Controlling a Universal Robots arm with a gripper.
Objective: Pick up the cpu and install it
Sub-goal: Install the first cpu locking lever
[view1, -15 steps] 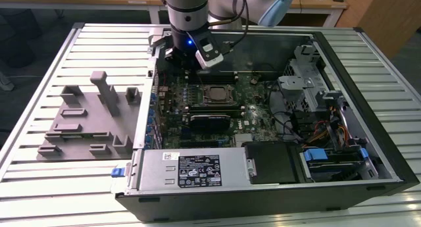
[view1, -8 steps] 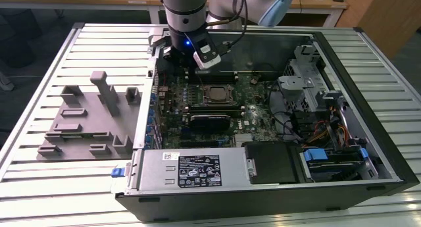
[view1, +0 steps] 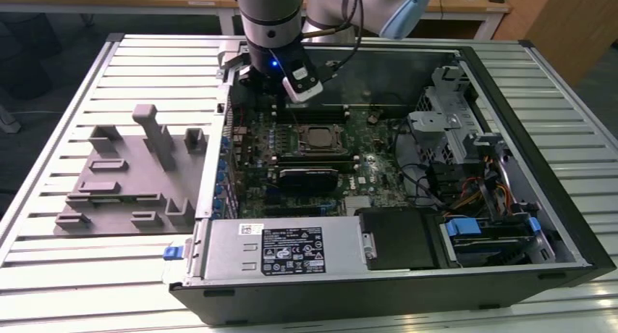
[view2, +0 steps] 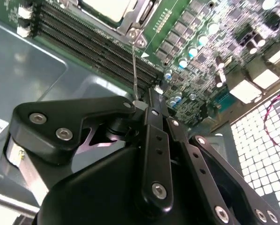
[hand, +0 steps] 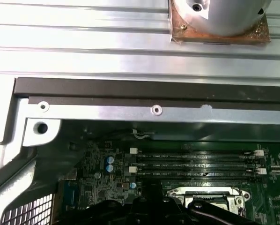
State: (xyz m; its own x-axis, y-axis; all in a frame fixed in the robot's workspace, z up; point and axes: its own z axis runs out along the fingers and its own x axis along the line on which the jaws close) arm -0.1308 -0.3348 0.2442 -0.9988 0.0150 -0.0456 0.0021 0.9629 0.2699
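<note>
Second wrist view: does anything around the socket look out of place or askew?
Yes. The thin metal lever of the socket stands away from it and crosses in front of the memory slots, with its free end at the gripper. It looks unlatched. The cpu seems to lie flat in the socket.

Arm (view1: 271, 14) upright, claw (view2: 149, 98) downward.

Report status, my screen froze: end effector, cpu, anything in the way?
End effector low over the memory slots, tip at the thin socket lever. Cpu lies in the socket. In the way: that lever.
</note>
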